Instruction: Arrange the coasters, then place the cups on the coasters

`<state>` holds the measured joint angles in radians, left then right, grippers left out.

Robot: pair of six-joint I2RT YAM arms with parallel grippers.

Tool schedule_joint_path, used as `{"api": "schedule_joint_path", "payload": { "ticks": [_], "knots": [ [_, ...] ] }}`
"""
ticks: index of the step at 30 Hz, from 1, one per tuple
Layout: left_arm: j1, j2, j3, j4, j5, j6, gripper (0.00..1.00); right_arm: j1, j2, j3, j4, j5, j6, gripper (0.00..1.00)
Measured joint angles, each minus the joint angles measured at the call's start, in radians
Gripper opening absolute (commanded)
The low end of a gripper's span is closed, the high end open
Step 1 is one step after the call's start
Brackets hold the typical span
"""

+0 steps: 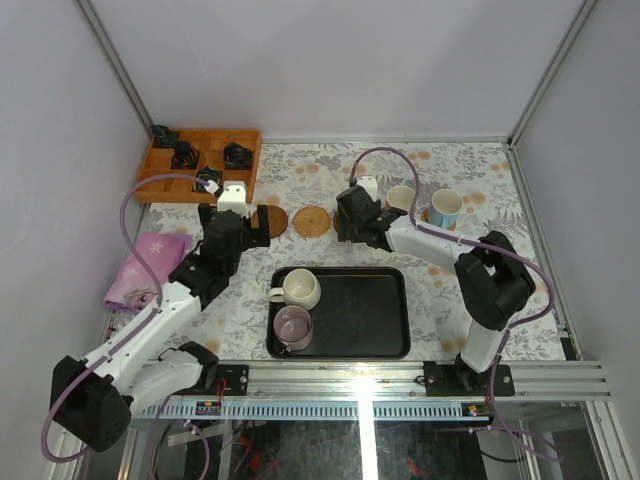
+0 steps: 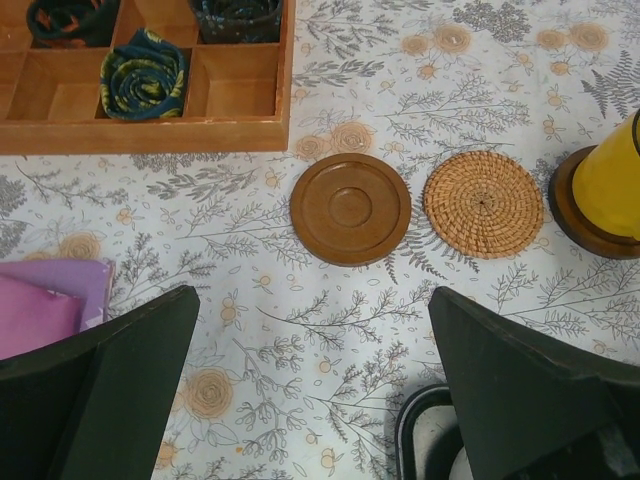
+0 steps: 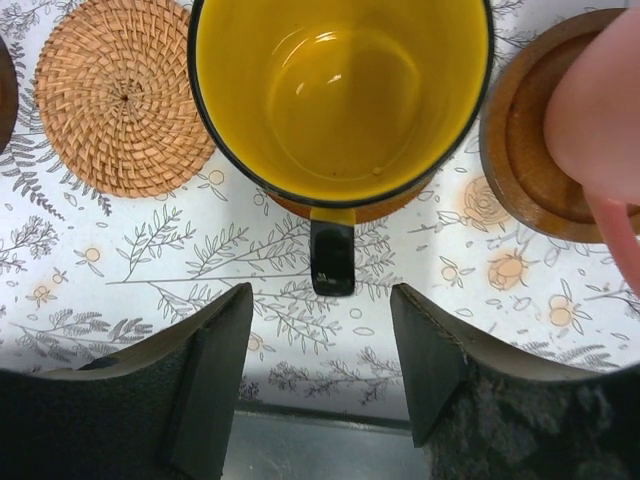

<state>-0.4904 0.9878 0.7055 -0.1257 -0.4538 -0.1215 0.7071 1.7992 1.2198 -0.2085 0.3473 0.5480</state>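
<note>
Yellow cup [image 3: 340,95] stands just ahead of the right end effector [image 3: 320,325], its jaws apart, gripping nothing.

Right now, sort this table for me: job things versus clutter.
Job:
wooden coaster
woven coaster
yellow cup
pink cup
blue-and-white cup
cream cup
lilac cup

Lying about:
wooden divider box
pink cloth
black tray
</note>
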Motion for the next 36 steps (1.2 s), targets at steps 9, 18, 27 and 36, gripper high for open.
{"api": "schedule_joint_path", "payload": {
  "ticks": [9, 18, 27, 36],
  "knots": [
    [0.0, -0.033, 0.002, -0.024, 0.068, 0.123, 0.85, 0.0, -0.142, -0.035, -0.085, 0.001, 0.014, 0.69],
    [0.0, 0.136, 0.146, -0.261, 0.294, 0.206, 0.87, 0.002, -0.303, -0.1, -0.215, 0.036, 0.017, 0.72],
    [0.0, 0.196, 0.224, -0.488, 0.473, 0.23, 0.84, 0.003, -0.377, -0.104, -0.257, 0.082, 0.01, 0.75],
    [-0.008, 0.223, 0.319, -0.693, 0.566, 0.137, 0.77, 0.003, -0.41, -0.126, -0.275, 0.082, 0.011, 0.75]
  ]
}}
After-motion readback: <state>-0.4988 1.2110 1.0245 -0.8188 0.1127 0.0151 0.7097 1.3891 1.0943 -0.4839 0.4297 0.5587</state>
